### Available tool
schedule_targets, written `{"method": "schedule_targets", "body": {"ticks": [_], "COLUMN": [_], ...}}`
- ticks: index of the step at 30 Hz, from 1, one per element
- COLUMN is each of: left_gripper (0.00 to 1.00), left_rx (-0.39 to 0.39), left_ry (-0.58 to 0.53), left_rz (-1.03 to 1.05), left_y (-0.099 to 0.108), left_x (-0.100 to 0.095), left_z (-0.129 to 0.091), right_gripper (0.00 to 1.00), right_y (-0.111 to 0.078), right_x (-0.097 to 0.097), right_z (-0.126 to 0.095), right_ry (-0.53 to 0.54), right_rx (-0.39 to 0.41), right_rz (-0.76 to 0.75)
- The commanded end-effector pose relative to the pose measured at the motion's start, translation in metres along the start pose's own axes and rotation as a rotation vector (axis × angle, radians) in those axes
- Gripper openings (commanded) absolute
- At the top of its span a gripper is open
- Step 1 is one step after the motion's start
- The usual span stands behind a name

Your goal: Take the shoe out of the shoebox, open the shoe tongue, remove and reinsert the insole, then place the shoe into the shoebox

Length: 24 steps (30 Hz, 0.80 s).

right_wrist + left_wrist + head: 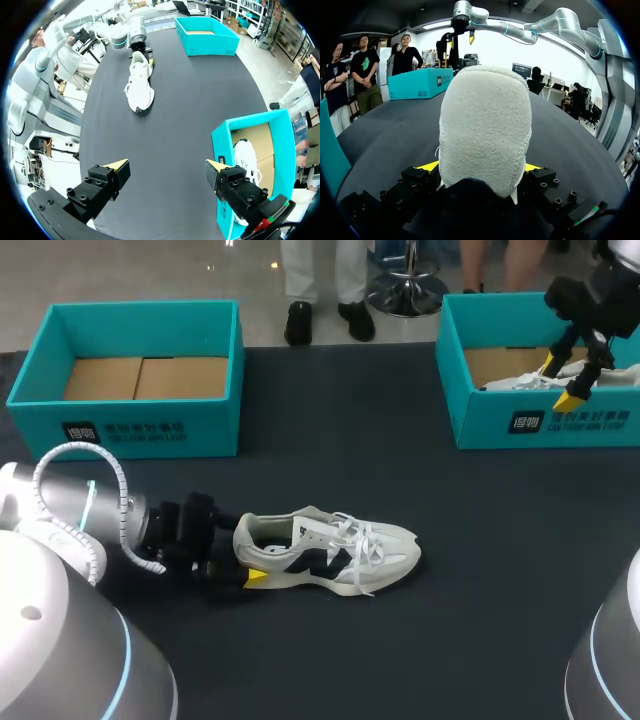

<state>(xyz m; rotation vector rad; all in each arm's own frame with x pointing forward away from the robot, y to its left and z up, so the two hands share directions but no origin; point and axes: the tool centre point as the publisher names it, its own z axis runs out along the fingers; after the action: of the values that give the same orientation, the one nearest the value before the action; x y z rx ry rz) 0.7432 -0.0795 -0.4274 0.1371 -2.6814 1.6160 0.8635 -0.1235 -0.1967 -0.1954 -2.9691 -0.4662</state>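
Note:
A white sneaker with dark side marks stands upright on the black table, toe pointing right. My left gripper is at its heel. In the left wrist view the fuzzy heel fills the space between the fingers, and both yellow tips touch its sides. My right gripper hangs open and empty above the right teal shoebox. In the right wrist view that box lies beside the right gripper, and the sneaker is far ahead.
A second white shoe lies inside the right box. An empty teal shoebox with a cardboard floor stands at the back left. Bare black table surrounds the sneaker.

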Motion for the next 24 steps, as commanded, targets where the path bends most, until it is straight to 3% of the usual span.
{"method": "schedule_targets", "body": {"ticks": [1, 8, 13, 19, 24], "left_gripper": [0.0, 0.0, 0.0, 0.0, 0.0], "left_rx": [-0.004, -0.004, -0.004, -0.004, -0.004], "left_ry": [0.0, 0.0, 0.0, 0.0, 0.0], "left_rz": [0.0, 0.0, 0.0, 0.0, 0.0], "left_y": [0.001, 0.001, 0.001, 0.001, 0.001], "left_x": [-0.001, -0.001, -0.001, -0.001, -0.001], "left_z": [0.002, 0.002, 0.002, 0.002, 0.002], "right_gripper": [1.0, 1.0, 1.0, 1.0, 1.0], "right_y": [0.0, 0.005, 0.024, 0.04, 0.053], "right_x": [-0.001, -0.005, -0.001, 0.007, 0.018], "right_z": [0.0, 0.002, 0.008, 0.027, 0.039], "right_ry": [0.001, -0.004, -0.056, -0.161, -0.187], "right_rx": [0.002, 0.011, 0.011, -0.05, -0.073], "right_rz": [0.0, 0.055, 0.256, 0.589, 0.64]}}
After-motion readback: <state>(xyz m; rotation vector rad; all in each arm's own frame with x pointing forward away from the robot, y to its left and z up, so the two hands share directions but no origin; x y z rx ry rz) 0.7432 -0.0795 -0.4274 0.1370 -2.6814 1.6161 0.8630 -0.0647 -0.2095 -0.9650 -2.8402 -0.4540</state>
